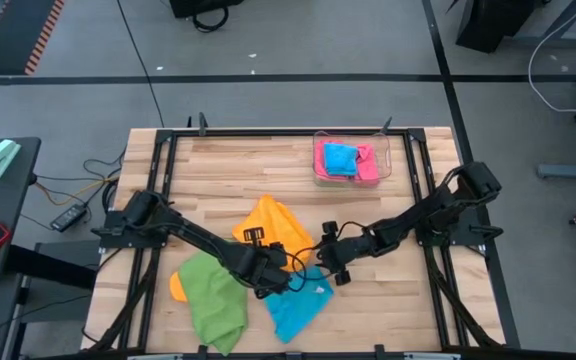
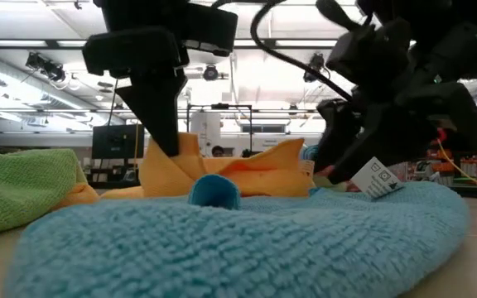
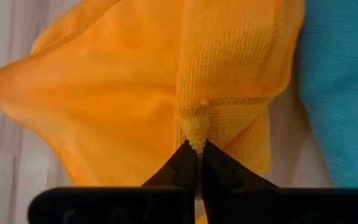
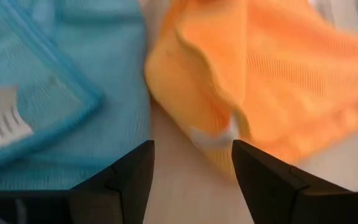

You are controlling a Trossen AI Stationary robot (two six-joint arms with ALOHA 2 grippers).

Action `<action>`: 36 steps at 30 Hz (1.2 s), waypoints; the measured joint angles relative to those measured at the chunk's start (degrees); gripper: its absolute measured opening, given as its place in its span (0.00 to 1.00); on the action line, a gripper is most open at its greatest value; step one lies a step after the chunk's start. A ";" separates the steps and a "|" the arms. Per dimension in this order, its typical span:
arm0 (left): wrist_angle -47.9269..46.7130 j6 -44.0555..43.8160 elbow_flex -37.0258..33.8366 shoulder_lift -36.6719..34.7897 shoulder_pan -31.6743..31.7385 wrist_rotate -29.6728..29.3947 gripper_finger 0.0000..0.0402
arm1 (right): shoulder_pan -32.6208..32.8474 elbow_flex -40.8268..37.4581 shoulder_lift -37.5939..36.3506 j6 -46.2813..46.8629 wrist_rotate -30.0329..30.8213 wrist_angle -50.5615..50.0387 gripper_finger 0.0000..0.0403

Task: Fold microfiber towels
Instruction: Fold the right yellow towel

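While the left gripper (image 3: 197,163) sits pinched tight on a small nub of the orange towel (image 3: 123,106), the fold itself hasn't begun; this looks like the pick-up step for that cloth. In the left wrist view the two dark fingers meet w/ a bit of orange hem squeezed between the tips. The right gripper (image 4: 191,171) hangs just above the table w/ its fingers spread apart and nothing between them; bare wood shows in the gap, w/ the orange towel's edge just beyond and the blue towel (image 4: 48,81) beside it, white tag showing.

Outward from there: in the high view both grippers meet near mid-table, left (image 1: 268,268) and right (image 1: 330,258) close together. The orange towel (image 1: 268,222) lies rumpled btwn them and toward the table's far side. The blue towel (image 1: 296,305) lies near the front edge, touching the orange one. A green towel (image 1: 213,300) is at front left, w/ an orange bit poking out beside it, prob. another cloth. The clear tray (image 1: 386,160) at the far right holds blue and pink cloths, already bunched or folded; can't tell which.

Next move, as I judge it: the right gripper needs to come down on a second orange corner and close, so both arms can lift and spread the cloth flat. Risk: a thin pinch may slip.
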 joint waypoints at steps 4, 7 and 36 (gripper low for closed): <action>-2.12 -0.40 0.01 0.00 0.49 0.00 0.08 | 0.00 0.01 1.42 -5.56 0.37 2.23 0.56; -2.95 -0.95 0.00 0.00 0.76 0.01 0.06 | -0.02 0.07 2.71 -8.42 2.70 4.03 0.56; 4.16 10.60 0.00 0.07 -1.93 0.01 0.07 | -7.45 8.83 0.12 -2.46 -25.98 -13.35 0.02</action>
